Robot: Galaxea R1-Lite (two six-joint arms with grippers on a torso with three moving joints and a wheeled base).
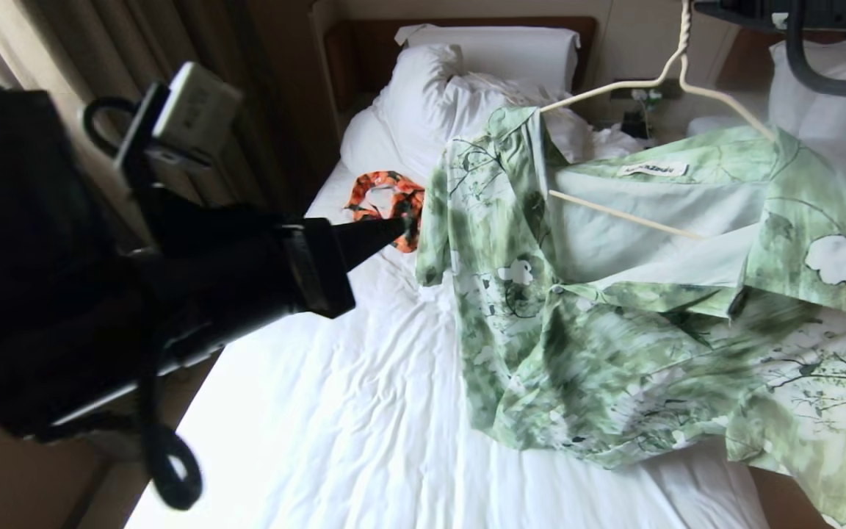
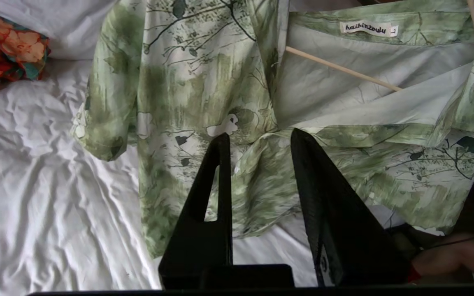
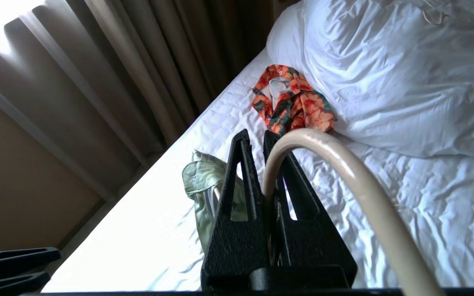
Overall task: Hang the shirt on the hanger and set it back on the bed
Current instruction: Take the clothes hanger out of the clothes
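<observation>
Slippage as chief worry: hangs askew on the hanger (image 1: 676, 59), the shirt (image 1: 614, 345), with the left wire arm bare above the collar and the hem trailing on the near right part of the bed (image 1: 364, 411). Could slide off that bare side if tipped or lowered fast. Could also drag and bunch under itself when laid down, judging by how much cloth already rests on the sheet.

Right gripper (image 3: 257, 139): fingers pressed together at the hook, far right and high. Looks a narrow hold on round wire, so likely to let the hanger swivel. Left gripper (image 2: 259, 133): fingers apart, just before the shirt's front panel, nothing between them. Might snag the placket or push the cloth further off if driven in carelessly.

Around: orange floral garment (image 1: 386, 202) on the far left of the sheet, near the shirt's left sleeve, close enough to get covered. Pillow (image 1: 482, 73) crumpled at the far end below the headboard (image 1: 364, 51). Curtain (image 1: 136, 44) along the left. Second bed (image 1: 834, 88) at far right.
</observation>
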